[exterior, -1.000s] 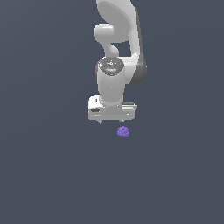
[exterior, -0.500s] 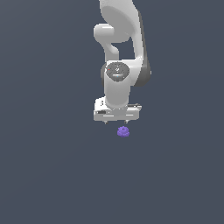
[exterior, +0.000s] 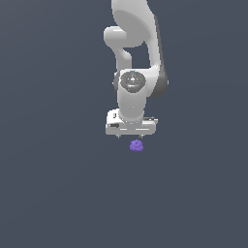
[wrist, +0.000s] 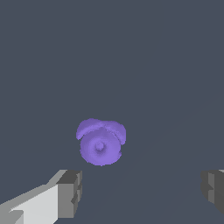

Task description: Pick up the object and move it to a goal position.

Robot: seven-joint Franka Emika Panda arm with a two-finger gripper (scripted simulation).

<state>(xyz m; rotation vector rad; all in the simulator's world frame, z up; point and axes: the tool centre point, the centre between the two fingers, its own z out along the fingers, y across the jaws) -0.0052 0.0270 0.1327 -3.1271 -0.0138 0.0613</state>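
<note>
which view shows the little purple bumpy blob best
The wrist view: the small purple bumpy blob shows much larger there, lobes visible, beyond the open gripper. The exterior view shows it only as a tiny speck under the white gripper.

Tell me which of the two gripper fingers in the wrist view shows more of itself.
The finger nearer the purple object: its white body and grey pad both show. The other finger is cut off at the picture's edge, only its grey pad showing.

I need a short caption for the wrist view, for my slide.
Wrist view: open end effector, fingers spread wide, with the small purple object lying free beyond them.
</note>
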